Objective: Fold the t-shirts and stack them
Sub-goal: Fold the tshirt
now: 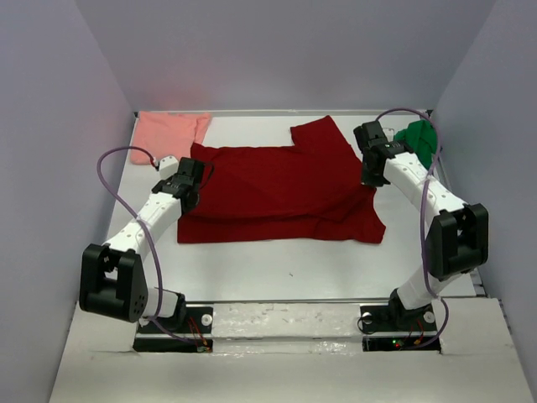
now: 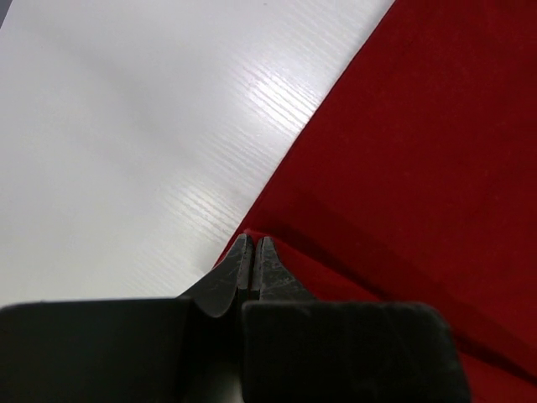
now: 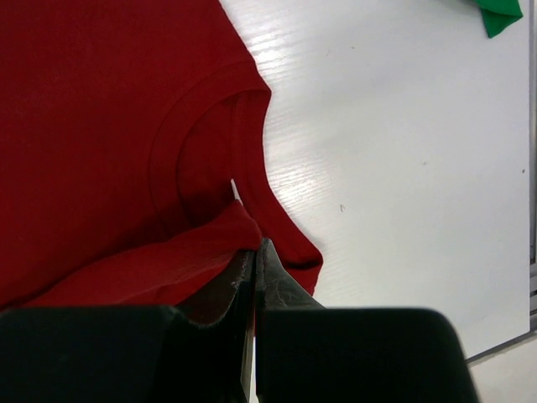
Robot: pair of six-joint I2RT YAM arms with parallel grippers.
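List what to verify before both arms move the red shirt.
1. Left fingers shut on the dark red t-shirt's edge: ok.
2. Right fingers shut on cloth beside the collar: ok.
3. Shirt lying flat: not ok, cloth near the collar is doubled over.
4. Pink t-shirt apart from the red one: cannot tell, their edges seem to meet in the top view.
5. Green t-shirt apart from the red one: ok.

White table (image 1: 277,269), glossy, faintly ribbed top; plain pale grey walls (image 1: 285,50) on three sides; soft, even overhead light.
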